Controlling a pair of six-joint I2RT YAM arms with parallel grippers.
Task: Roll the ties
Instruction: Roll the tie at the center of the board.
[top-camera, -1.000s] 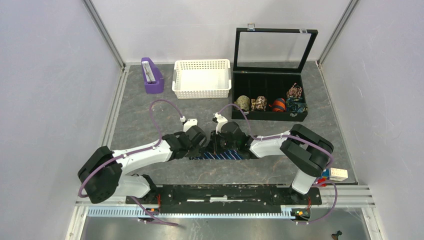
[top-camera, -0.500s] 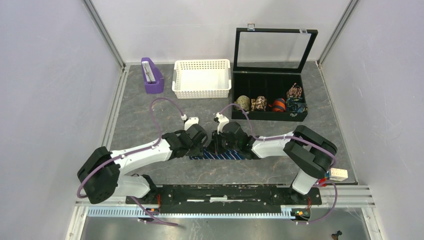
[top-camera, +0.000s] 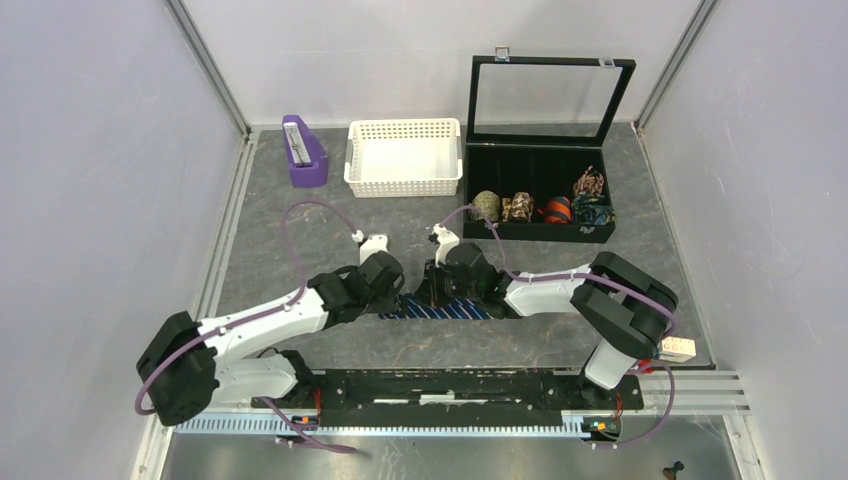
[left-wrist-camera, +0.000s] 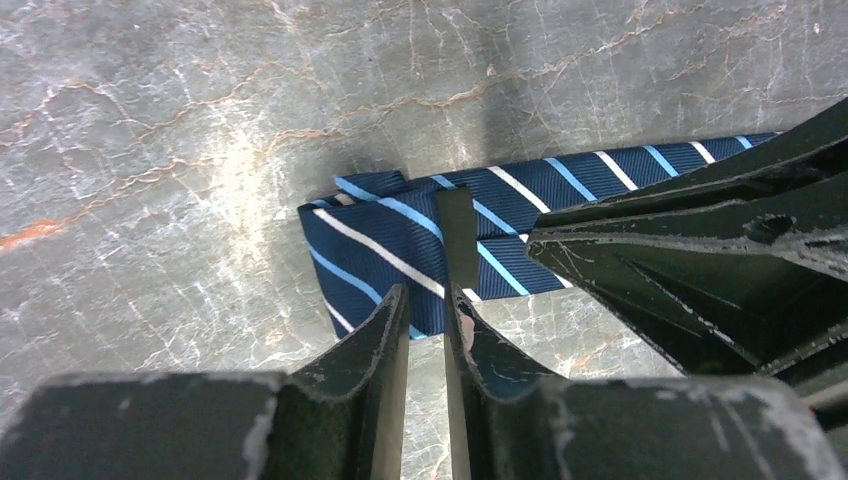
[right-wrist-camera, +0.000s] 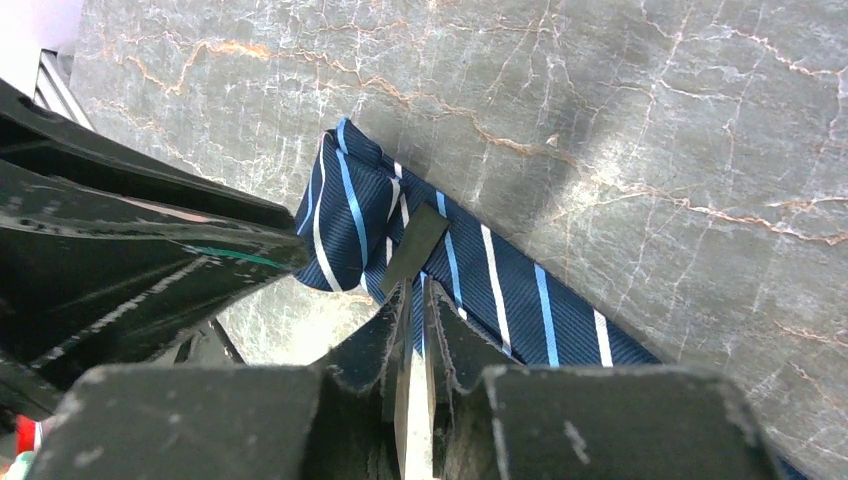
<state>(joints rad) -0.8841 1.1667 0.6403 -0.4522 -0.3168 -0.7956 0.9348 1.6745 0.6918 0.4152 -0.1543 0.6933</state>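
Observation:
The tie (top-camera: 445, 310), dark navy with thin light-blue and white diagonal stripes, lies as a flat strip on the grey marbled table (top-camera: 290, 240) between my two wrists. Its left end is folded over on itself (left-wrist-camera: 390, 240). My left gripper (left-wrist-camera: 427, 300) has its jaws nearly together, the tips above the near edge of that fold. From the other side my right gripper (right-wrist-camera: 420, 290) is shut and empty above the tie (right-wrist-camera: 500, 290), just beside the fold. The two gripper heads almost touch, left gripper (top-camera: 393, 288) next to right gripper (top-camera: 432, 288).
At the back right stands an open black case (top-camera: 540, 232) with several patterned rolls (top-camera: 487, 205) in its front row. A white basket (top-camera: 403, 185) and a purple holder (top-camera: 303, 152) stand behind the arms. A small box (top-camera: 677, 347) lies by the right base.
The left arm's elbow and shoulder have swung to the left and its wrist has shifted slightly left along the tie. The right arm and the tie have barely moved.

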